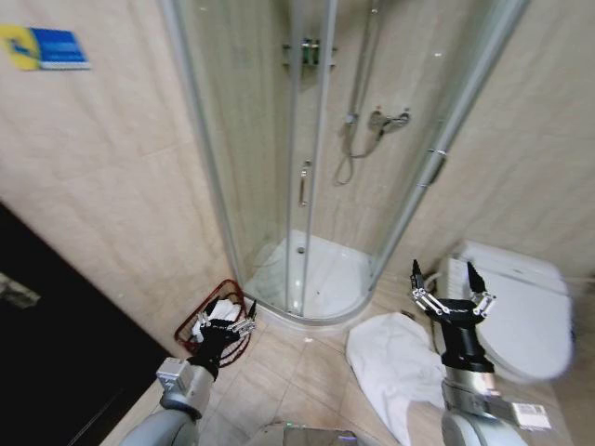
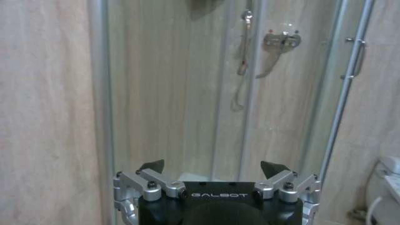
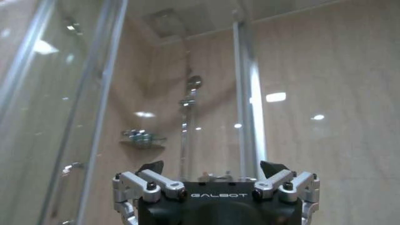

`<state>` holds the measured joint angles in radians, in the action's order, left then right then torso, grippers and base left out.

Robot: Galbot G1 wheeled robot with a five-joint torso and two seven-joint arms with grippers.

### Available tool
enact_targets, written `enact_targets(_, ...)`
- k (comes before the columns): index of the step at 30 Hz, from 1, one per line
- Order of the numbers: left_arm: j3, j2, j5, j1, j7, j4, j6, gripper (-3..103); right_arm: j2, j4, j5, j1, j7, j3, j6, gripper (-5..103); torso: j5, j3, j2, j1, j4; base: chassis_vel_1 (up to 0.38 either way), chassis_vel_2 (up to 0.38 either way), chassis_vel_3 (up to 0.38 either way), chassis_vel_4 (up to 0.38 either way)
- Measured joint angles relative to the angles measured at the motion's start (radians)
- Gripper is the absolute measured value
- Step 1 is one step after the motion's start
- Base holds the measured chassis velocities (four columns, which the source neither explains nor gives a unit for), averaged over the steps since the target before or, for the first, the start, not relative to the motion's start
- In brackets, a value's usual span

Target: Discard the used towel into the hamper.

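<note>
The white towel (image 1: pixel 390 367) lies on the floor just left of the right gripper (image 1: pixel 453 290), nearer it than the left gripper (image 1: pixel 226 325) raised before the hamper (image 1: pixel 191 333), both jaws spread apart.

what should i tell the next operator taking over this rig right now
Left gripper: open, empty, held up above the hamper by the shower enclosure's rim.
Right gripper: open, empty, raised in front of the toilet.
Towel: white, crumpled on the floor tiles between the shower base and the toilet, below and to the left of the right gripper.
Hamper: on the floor against the wall, with something white already inside.
Done: nothing on this towel.
Left: grasp the towel, carry it to the hamper, drop it in.
</note>
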<state>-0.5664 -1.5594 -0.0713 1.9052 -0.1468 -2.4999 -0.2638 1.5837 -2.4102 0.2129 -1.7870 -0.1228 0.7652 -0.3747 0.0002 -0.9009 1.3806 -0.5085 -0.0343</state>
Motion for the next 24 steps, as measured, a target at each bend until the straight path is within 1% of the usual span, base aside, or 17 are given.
enact_targets(6,0.000,0.000,0.000,0.000,0.000,0.000,0.000,100,-0.002,-0.001,0.008,0.006,0.007,0.001,-0.010,100,-0.0004,0.000,0.000,0.000,-0.0006,-0.011,-0.007,-0.004,-0.007)
enact_targets(12,0.000,0.000,0.000,0.000,0.000,0.000,0.000,100,-0.004,0.000,0.005,0.009,-0.001,0.001,-0.011,100,-0.0004,0.000,0.000,0.000,-0.0003,-0.007,-0.010,0.011,0.006)
enact_targets(18,0.000,0.000,0.000,0.000,0.000,0.000,0.000,100,-0.008,0.002,0.006,0.009,-0.003,0.006,-0.015,100,-0.0002,0.000,0.000,0.000,-0.0003,-0.100,-0.121,0.110,0.113)
enact_targets(22,0.000,0.000,0.000,0.000,0.000,0.000,0.000,100,-0.009,0.004,0.006,0.012,-0.002,0.008,-0.020,100,-0.0001,0.000,0.000,0.000,-0.0002,-0.189,-0.174,0.173,0.188)
enact_targets(24,0.000,-0.001,0.000,0.000,0.000,0.000,0.000,100,-0.010,0.009,0.002,0.019,-0.001,0.006,-0.035,100,0.0003,0.000,0.000,0.000,-0.0003,-0.195,-0.176,0.200,0.172)
